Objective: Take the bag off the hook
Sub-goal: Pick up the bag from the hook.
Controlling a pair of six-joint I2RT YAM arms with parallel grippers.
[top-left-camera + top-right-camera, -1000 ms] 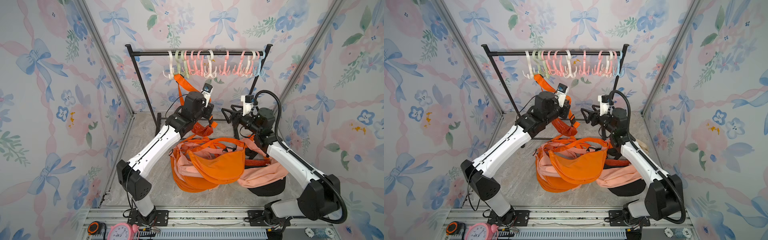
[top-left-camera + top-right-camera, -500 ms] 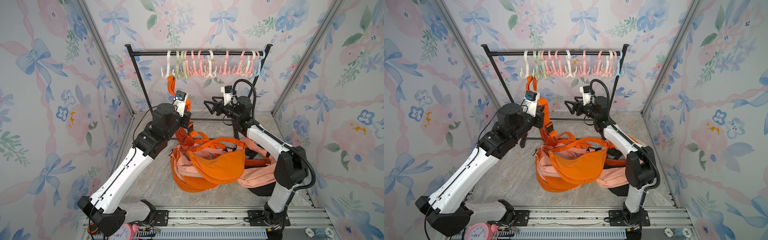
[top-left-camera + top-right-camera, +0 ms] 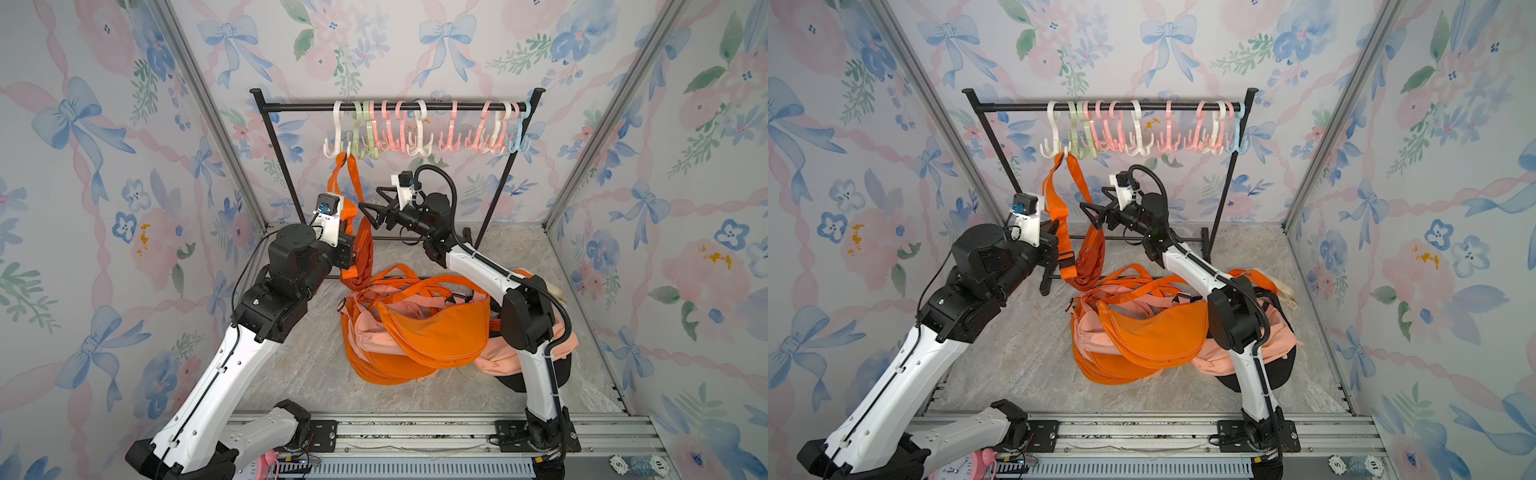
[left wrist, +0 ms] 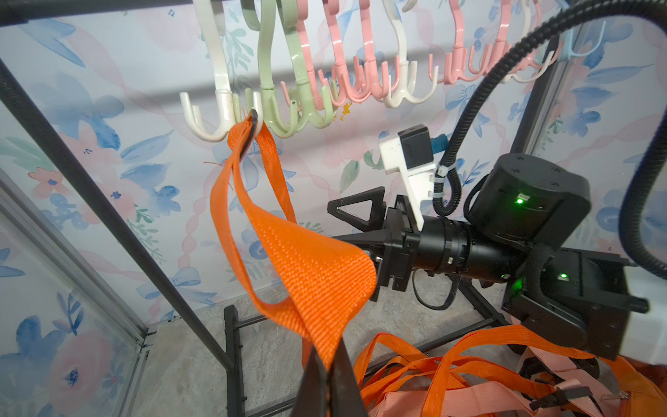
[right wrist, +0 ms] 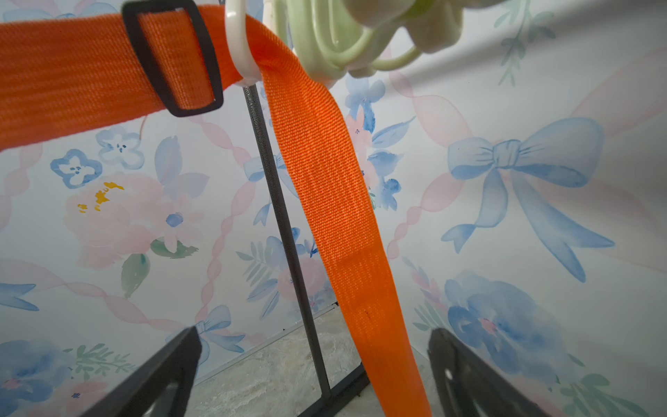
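Hanging by its orange webbing strap (image 3: 338, 178) from the white plastic double hook (image 3: 337, 137) at one end of the black metal rail (image 3: 399, 107), the orange crescent-shaped fabric bag (image 3: 365, 247) is shown in both top views with its body just beside the left gripper (image 3: 351, 253). In the left wrist view the jaws of the left gripper (image 4: 326, 361) are seen pressed together, with a fold of the strap (image 4: 306, 260) pinched between them. The right gripper (image 3: 371, 203) is held just beside the strap, on the side away from the left gripper, its jaws spread wide and nothing gripped. In the right wrist view one strand of the strap (image 5: 325, 180) is seen to descend from the hook (image 5: 240, 47) between the two parted fingers (image 5: 173, 361), touching neither; the other strand carries a black plastic slider buckle (image 5: 173, 57) close to the hook. A heap of orange and peach fabric bags (image 3: 415, 328) lies on the marbled floor (image 3: 291, 365) below. No brand can be read on the bag; the numerals "5" and "10" are legible on two round chips (image 3: 1335, 462) at the front edge
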